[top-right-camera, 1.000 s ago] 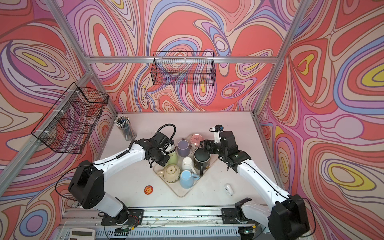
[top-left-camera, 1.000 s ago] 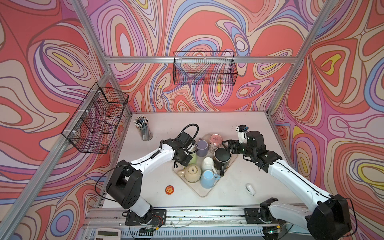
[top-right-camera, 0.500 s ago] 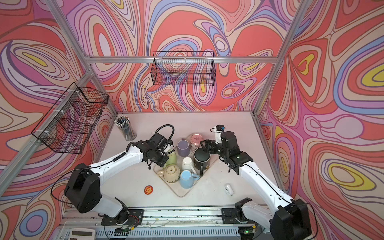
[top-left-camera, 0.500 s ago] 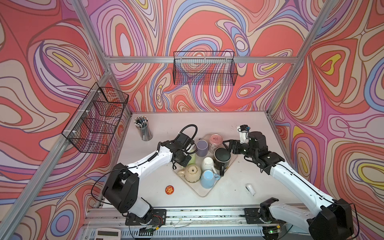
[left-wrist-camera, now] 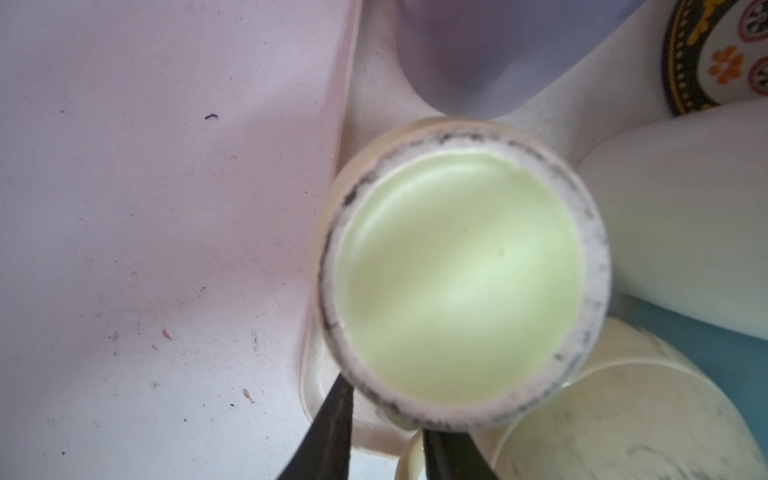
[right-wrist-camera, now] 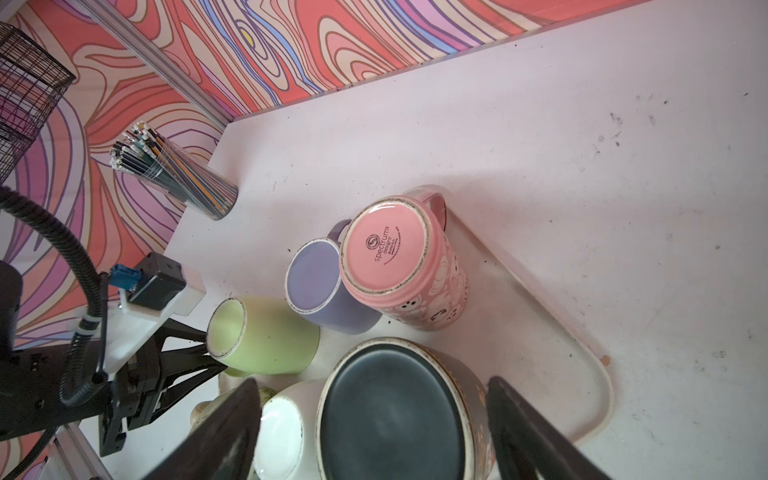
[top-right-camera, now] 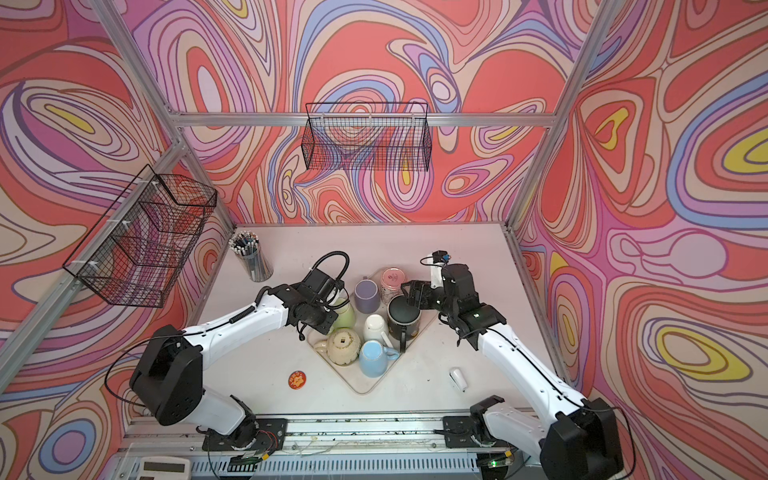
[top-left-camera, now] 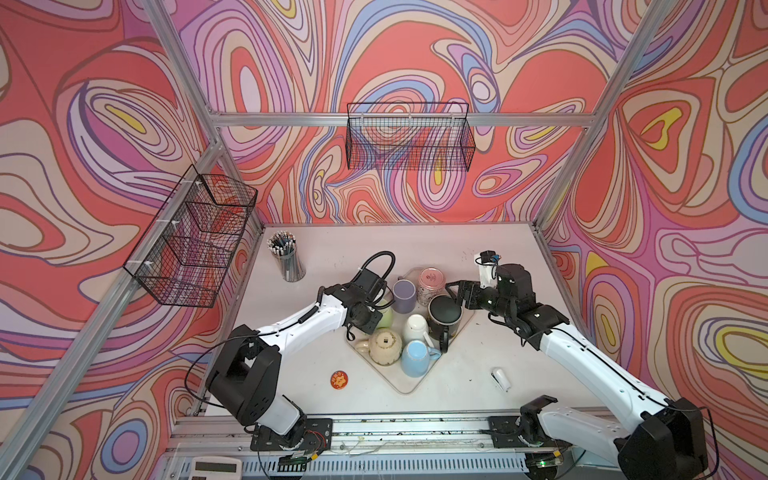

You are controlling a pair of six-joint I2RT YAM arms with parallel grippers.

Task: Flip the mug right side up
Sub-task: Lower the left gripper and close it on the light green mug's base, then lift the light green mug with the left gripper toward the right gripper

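Several mugs stand upside down on a cream tray (top-left-camera: 409, 384) (top-right-camera: 365, 384). A pale green mug (top-left-camera: 385, 318) (top-right-camera: 345, 319) (left-wrist-camera: 457, 274) (right-wrist-camera: 270, 340) leans at the tray's left edge, its base towards my left gripper (left-wrist-camera: 386, 415) (right-wrist-camera: 212, 349). That gripper's fingers stand slightly parted on either side of the mug's handle, with a gap showing. My right gripper (right-wrist-camera: 372, 381) (top-left-camera: 455, 293) (top-right-camera: 411, 291) is wide open astride the base of a dark mug (top-left-camera: 444, 309) (top-right-camera: 403, 313) (right-wrist-camera: 390, 411) without gripping it.
Purple (top-left-camera: 404, 291), pink (top-left-camera: 430, 280), white (top-left-camera: 415, 326) and blue (top-left-camera: 415, 357) mugs and a cream pot (top-left-camera: 384, 347) crowd the tray. A pencil cup (top-left-camera: 286, 257) stands back left. An orange badge (top-left-camera: 338, 379) and a small white item (top-left-camera: 500, 378) lie near the front.
My left gripper's fingers have parted a little at the green mug's handle, and that arm has shifted slightly. The right arm has barely moved.
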